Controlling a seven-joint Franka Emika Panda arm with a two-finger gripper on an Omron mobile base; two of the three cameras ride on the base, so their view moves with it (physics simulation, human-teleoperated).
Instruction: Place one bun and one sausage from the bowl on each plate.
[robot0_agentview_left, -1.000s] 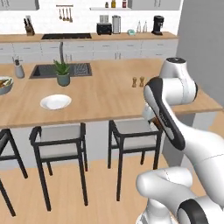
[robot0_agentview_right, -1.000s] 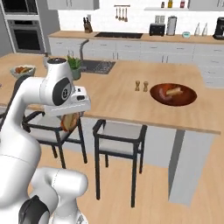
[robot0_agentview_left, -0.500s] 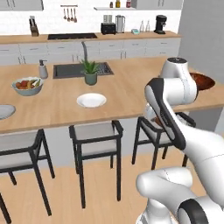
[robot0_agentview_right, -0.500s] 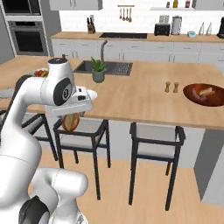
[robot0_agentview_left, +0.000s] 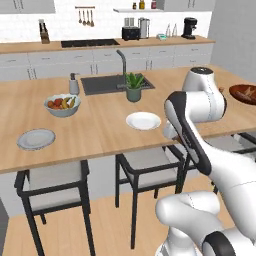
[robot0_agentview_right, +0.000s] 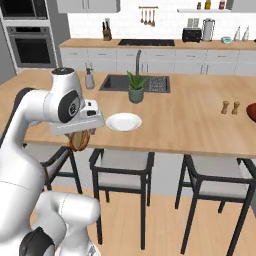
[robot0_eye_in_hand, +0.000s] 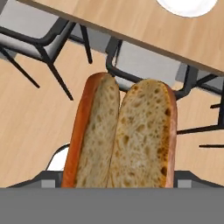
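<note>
So the claw is pinching a split bun, cut side facing the hand camera, jaws spread wide around it. It's hanging just off the near edge of the table, over the stools. One white plate sits on the table close to the arm, another plate is further left near the fruit bowl. The dark bowl is way off at the right end.
</note>
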